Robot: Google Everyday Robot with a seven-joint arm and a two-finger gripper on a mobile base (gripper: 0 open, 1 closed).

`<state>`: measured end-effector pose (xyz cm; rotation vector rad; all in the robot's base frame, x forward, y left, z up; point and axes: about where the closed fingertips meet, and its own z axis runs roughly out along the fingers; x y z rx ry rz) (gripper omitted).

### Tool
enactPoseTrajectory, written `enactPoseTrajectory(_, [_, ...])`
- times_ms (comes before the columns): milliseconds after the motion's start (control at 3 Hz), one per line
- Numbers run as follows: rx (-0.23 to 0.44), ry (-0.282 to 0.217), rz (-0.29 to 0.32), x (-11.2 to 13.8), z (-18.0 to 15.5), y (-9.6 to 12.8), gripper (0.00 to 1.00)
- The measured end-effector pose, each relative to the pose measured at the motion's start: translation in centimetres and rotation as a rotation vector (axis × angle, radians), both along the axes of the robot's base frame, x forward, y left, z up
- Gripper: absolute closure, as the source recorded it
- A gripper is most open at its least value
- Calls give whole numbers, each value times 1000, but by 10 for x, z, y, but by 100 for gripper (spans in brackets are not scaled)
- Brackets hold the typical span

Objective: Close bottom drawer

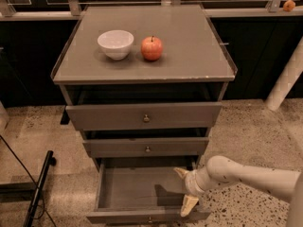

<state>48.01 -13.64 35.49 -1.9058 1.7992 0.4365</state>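
Over the bottom drawer (pixel 137 188), front edge in view, hovers the spread-fingered hand (pixel 185 189).

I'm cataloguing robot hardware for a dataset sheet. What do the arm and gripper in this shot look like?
The arm is a smooth, rounded, off-white tube, thickening to a bulbous joint before a white wrist collar. The gripper, over the right side of the open grey bottom drawer, has two short, pale yellowish, tapering fingers. No cables show.
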Motion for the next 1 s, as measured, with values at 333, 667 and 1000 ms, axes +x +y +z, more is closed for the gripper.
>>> enactPoseTrajectory(333, [-9, 45, 75, -16, -43, 5, 0])
enactPoseTrajectory(667, [-8, 41, 80, -14, -52, 7, 0])
enactPoseTrajectory(1000, [-30, 25, 98, -4, -81, 5, 0])
